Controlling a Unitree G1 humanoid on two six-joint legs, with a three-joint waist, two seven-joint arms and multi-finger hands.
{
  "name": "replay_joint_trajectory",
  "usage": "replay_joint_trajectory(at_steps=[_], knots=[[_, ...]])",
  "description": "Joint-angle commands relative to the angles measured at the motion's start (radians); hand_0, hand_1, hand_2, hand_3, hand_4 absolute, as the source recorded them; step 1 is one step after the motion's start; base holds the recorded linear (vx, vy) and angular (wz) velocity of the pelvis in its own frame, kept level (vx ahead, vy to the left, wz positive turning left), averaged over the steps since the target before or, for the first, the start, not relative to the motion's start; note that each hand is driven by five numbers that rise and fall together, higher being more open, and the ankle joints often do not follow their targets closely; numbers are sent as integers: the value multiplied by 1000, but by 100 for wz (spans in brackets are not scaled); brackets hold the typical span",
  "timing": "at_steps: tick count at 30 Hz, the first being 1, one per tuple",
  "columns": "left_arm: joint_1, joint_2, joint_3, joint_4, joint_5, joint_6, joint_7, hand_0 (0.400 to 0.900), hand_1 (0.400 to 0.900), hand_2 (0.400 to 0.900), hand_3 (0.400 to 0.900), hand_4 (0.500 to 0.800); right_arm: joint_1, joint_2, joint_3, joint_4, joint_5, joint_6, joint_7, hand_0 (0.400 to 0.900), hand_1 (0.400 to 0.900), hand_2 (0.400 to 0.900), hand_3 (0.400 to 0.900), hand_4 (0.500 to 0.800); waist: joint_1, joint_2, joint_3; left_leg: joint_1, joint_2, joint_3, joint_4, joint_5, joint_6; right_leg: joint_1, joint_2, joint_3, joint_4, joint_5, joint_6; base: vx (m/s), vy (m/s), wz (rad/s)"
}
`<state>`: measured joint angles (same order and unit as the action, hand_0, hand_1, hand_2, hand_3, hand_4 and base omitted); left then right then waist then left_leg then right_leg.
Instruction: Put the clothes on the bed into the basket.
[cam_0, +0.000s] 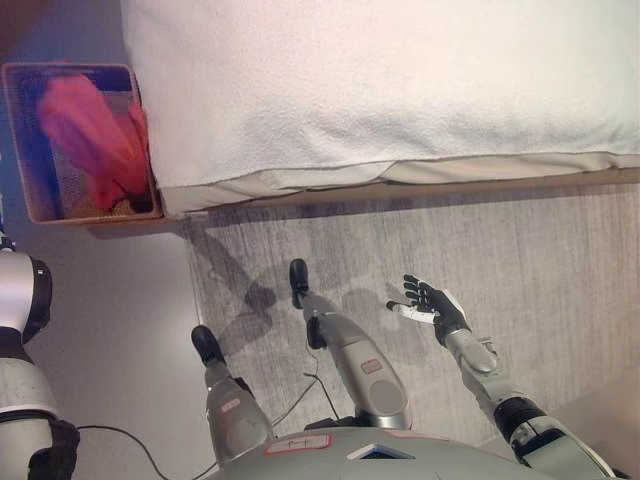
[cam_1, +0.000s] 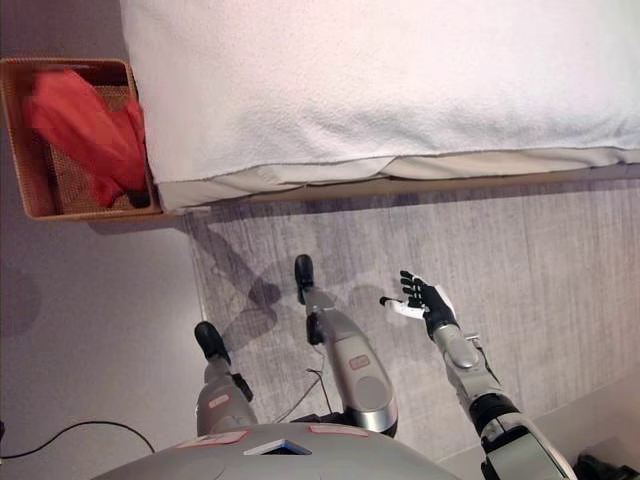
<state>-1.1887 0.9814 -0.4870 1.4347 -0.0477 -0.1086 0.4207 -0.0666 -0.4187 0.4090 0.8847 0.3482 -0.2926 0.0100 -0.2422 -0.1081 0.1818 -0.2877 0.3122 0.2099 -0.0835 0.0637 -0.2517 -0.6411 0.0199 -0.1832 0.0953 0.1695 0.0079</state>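
A red garment (cam_0: 95, 140) lies in the woven basket (cam_1: 20, 150), which stands on the floor against the bed's left corner. The bed (cam_0: 380, 80) fills the top of the view; its white cover and beige base edge show on the part I see. My right hand (cam_0: 430, 305) is open with its fingers spread, empty, held low over the rug at the lower right, well short of the bed. It also shows in the right eye view (cam_1: 422, 298). My left arm shows at the left edge, but its hand is out of view.
A grey rug (cam_0: 550, 260) covers the floor in front of the bed. Bare pale floor (cam_1: 90, 300) lies to its left, below the basket. The bed's beige base edge (cam_0: 300, 185) runs along the rug.
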Motion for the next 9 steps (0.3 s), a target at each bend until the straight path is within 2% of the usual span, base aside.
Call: replay_joint_trajectory(at_steps=[1, 5, 9], knots=[[-105, 80, 16, -21, -41, -58, 55, 900, 900, 900, 900, 800, 55, -55, -35, 2, 34, -32, -16, 900, 900, 900, 900, 800, -6, 83, -45, 218, 45, 57, -4, 80, -10, 26, -19, 41, -64, 72, 164, 0, 0, 0], [-95, 64, 43, -30, -82, -70, 53, 900, 900, 900, 900, 800, 51, -53, -28, 1, 33, -33, -19, 900, 900, 900, 900, 800, -7, 85, -46, 227, 45, 60, -4, 71, -10, 28, -21, 41, -65, 73, 165, -6, 3, 1], [-98, 60, 46, -36, -91, -75, 53, 900, 900, 900, 900, 800, 46, -53, -28, 4, 27, -33, -23, 900, 900, 900, 900, 800, -12, 81, -45, 227, 38, 57, -4, 68, -10, 27, -30, 40, -66, 79, 165, -15, 3, 0]])
